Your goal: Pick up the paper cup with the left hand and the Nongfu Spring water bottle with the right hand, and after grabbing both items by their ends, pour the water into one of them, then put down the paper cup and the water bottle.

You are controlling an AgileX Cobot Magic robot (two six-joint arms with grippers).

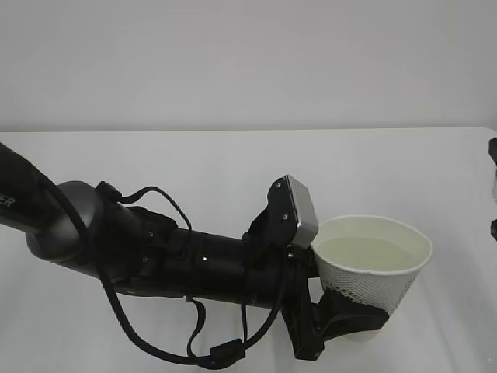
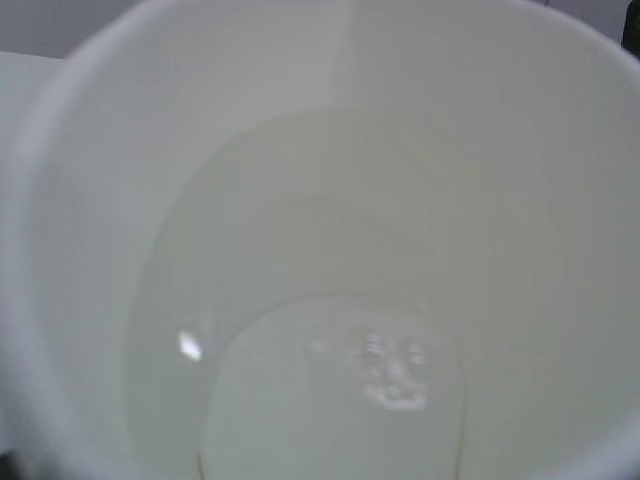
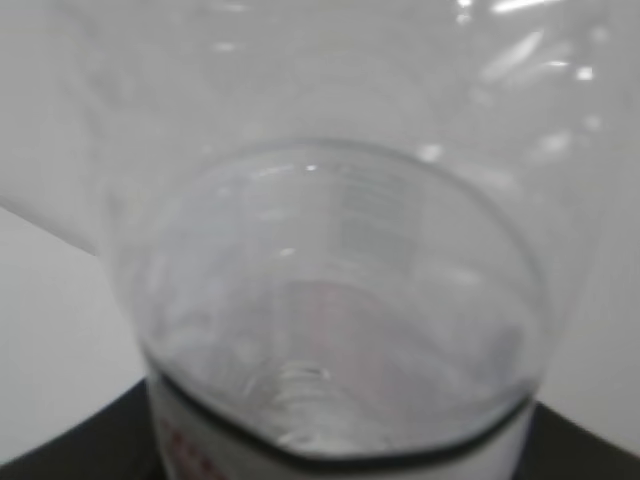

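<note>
The white paper cup stands upright at the lower right of the exterior view, with pale clear water filling much of it. My left gripper is shut on the cup's lower part, its black fingers wrapping the wall. The left wrist view looks straight down into the cup onto the water. In the right wrist view the clear Nongfu Spring water bottle fills the frame, its red-and-white label at the bottom. My right gripper holds it, dark fingers showing at the lower corners.
A white table runs back to a plain pale wall. The left arm with its looping cable lies across the lower left. Small black parts show at the right edge of the exterior view.
</note>
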